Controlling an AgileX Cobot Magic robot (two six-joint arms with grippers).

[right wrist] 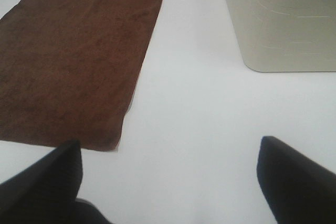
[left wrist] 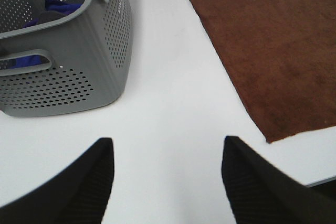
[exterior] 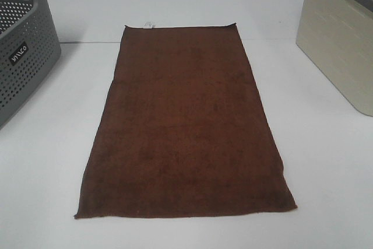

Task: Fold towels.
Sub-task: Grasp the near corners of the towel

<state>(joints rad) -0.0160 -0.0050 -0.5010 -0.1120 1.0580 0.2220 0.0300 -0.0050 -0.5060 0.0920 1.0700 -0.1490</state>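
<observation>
A dark reddish-brown towel (exterior: 185, 126) lies spread flat and lengthwise in the middle of the white table, with a small white tag (exterior: 148, 25) at its far short edge. Neither arm shows in the high view. In the left wrist view my left gripper (left wrist: 165, 150) is open over bare table, with the towel (left wrist: 273, 40) and its near corner off to one side. In the right wrist view my right gripper (right wrist: 170, 153) is wide open above the table, close to the towel's (right wrist: 73, 56) other near corner. Neither gripper holds anything.
A grey perforated basket (exterior: 23, 51) stands at the back left, and blue cloth (left wrist: 58, 9) shows inside it in the left wrist view. A beige bin (exterior: 341, 39) stands at the back right and also shows in the right wrist view (right wrist: 283, 24).
</observation>
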